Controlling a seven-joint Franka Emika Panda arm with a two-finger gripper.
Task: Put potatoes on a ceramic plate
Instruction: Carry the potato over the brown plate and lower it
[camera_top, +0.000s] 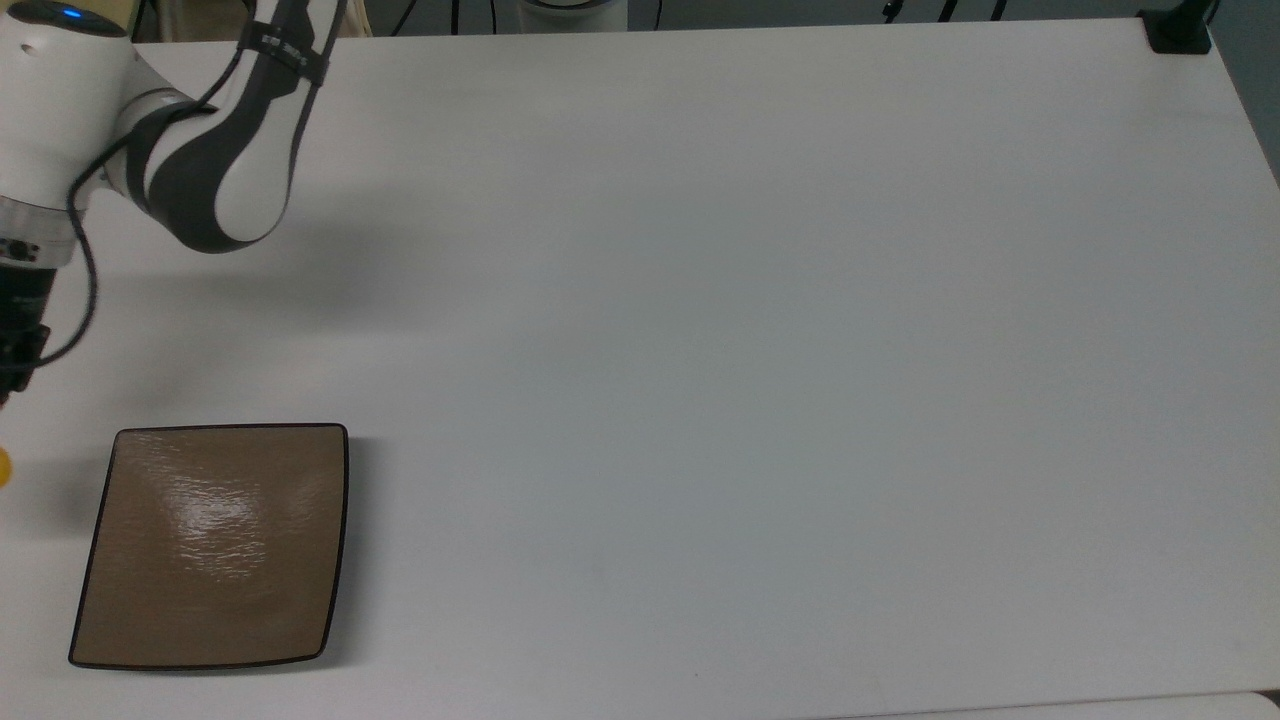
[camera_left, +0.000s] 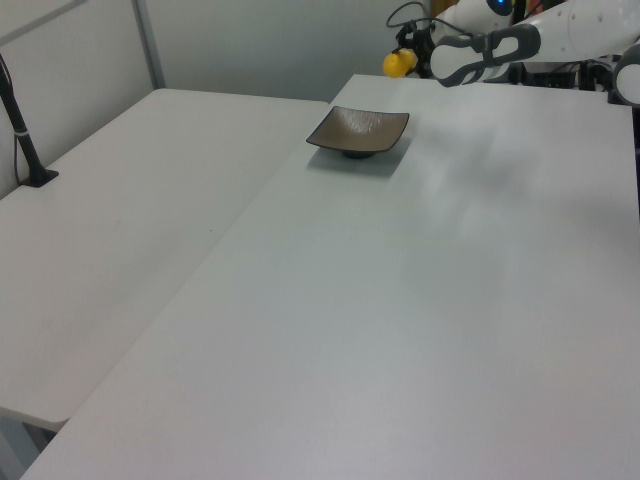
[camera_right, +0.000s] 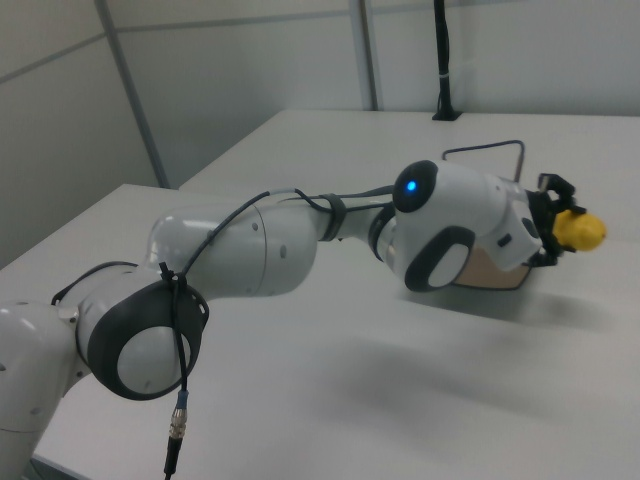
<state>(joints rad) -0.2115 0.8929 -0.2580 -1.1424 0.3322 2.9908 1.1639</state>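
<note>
The small yellow potato (camera_left: 399, 63) hangs in the air, held by my gripper (camera_left: 408, 61), which is shut on it. In the left view it is above and behind the plate's far right corner. The right view has the potato (camera_right: 581, 230) sticking out of the gripper (camera_right: 560, 226) at the wrist's end. Just a yellow sliver of potato (camera_top: 3, 467) reaches into the top view at its left edge. The square glossy brown ceramic plate (camera_top: 215, 545) lies bare on the white table, to the right of that sliver. The same plate (camera_left: 358, 130) rests below the potato in the left view.
The white arm (camera_top: 220, 170) reaches in from the top view's upper left corner. A black post base (camera_top: 1180, 30) sits at the table's far right corner. The white table (camera_top: 750, 350) stretches bare to the right of the plate.
</note>
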